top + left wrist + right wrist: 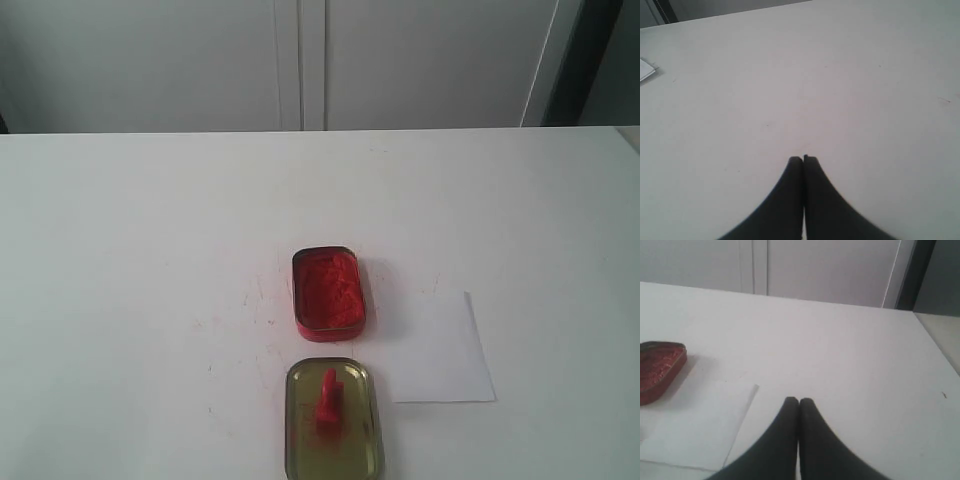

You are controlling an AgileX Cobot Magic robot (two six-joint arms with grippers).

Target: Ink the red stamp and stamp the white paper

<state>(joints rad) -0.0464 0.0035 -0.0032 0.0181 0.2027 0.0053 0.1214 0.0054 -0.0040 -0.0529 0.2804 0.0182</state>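
Both arms' jaws pressed together, empty. Your red stamp (329,400) stands in the tin lid (303,430); off-centre pinch may topple it.

Smooth plastic red stamp (328,402); matt white paper (440,355) (the ink paste (328,288) looks rough).

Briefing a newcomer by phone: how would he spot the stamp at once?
On the white table, two tins sit near the middle. The stamp stands upright in the gold tin. It is a small red peg, while the red tin beside it holds only paste.
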